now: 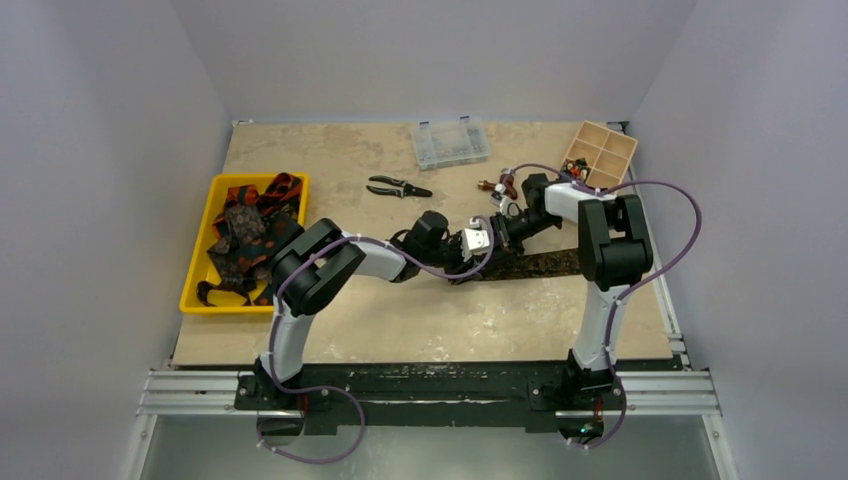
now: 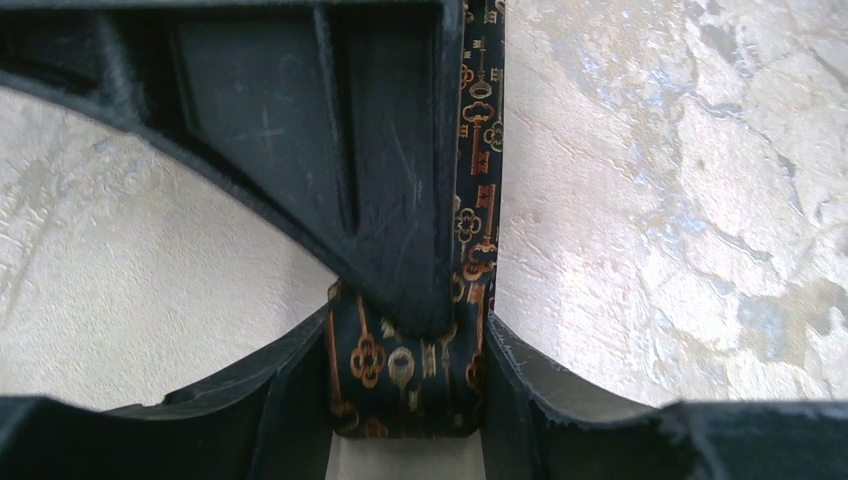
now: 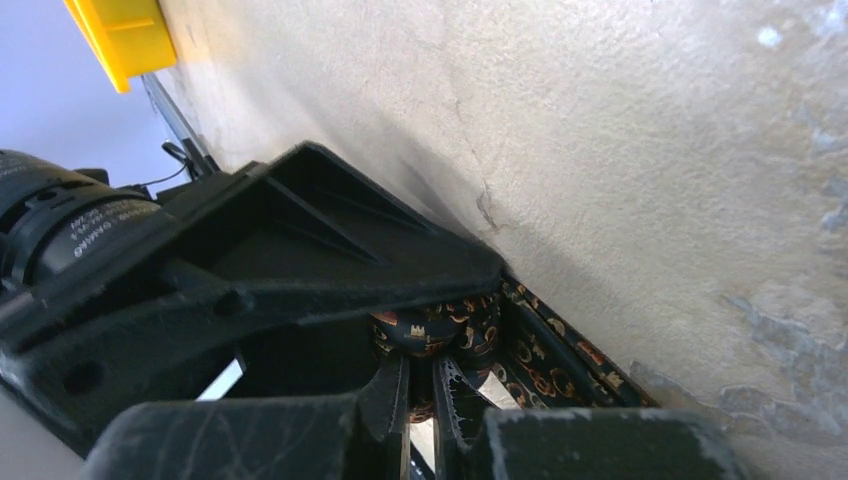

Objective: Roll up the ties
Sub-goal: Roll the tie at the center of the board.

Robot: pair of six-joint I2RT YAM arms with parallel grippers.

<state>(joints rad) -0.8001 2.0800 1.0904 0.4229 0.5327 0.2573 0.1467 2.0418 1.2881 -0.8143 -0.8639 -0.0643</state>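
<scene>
One of the ties [image 1: 535, 264], dark with an orange key pattern, lies flat across the table's middle right. Its left end is wound into a small roll [image 2: 400, 375]. My left gripper [image 1: 472, 243] holds that roll, one finger pressed against each side [image 2: 407, 325]. My right gripper [image 1: 497, 232] comes in from the opposite side, and its finger [image 2: 330, 130] reaches down onto the roll. In the right wrist view its jaws [image 3: 420, 365] are almost together, pinching cloth at the end of the roll [image 3: 430, 325]. The unrolled strip [image 3: 545, 360] runs off to the right. More ties [image 1: 245, 235] are heaped in the yellow tray [image 1: 222, 306].
Black-handled pliers [image 1: 398, 187] lie behind the grippers. A clear plastic box [image 1: 450, 142] stands at the back. A wooden compartment box [image 1: 600, 155] sits at the back right corner. Grey walls close in the table on three sides.
</scene>
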